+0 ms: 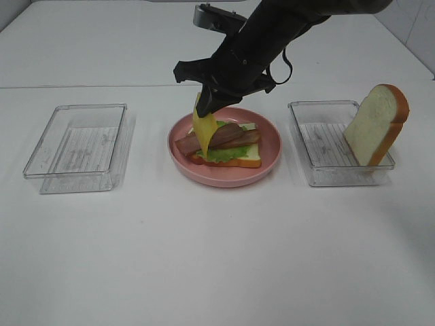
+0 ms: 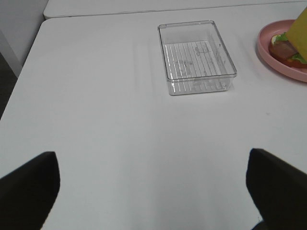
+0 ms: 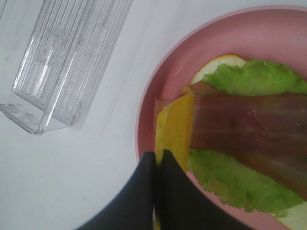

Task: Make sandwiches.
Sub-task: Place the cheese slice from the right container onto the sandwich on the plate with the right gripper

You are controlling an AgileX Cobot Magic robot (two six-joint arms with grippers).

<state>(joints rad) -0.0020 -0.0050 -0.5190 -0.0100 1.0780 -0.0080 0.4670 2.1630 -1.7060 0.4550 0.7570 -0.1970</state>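
Observation:
On the pink plate (image 1: 268,166) lies a bread slice (image 1: 246,158) topped with green lettuce (image 1: 228,155) and brown bacon strips (image 1: 231,136). My right gripper (image 1: 206,103) is shut on a yellow cheese slice (image 1: 204,130) and holds it hanging, its lower end touching the bacon at the stack's left end. The right wrist view shows the cheese (image 3: 173,130) pinched between the fingers (image 3: 144,191), over bacon (image 3: 249,122) and lettuce (image 3: 240,184). A second bread slice (image 1: 377,124) leans upright in the right clear tray (image 1: 319,153). My left gripper (image 2: 153,191) is open over bare table, well short of the left tray.
An empty clear tray (image 1: 78,146) stands at the left; it also shows in the left wrist view (image 2: 195,57), with the plate's edge (image 2: 273,55) beside it. White table runs all around, with a seam behind the plate.

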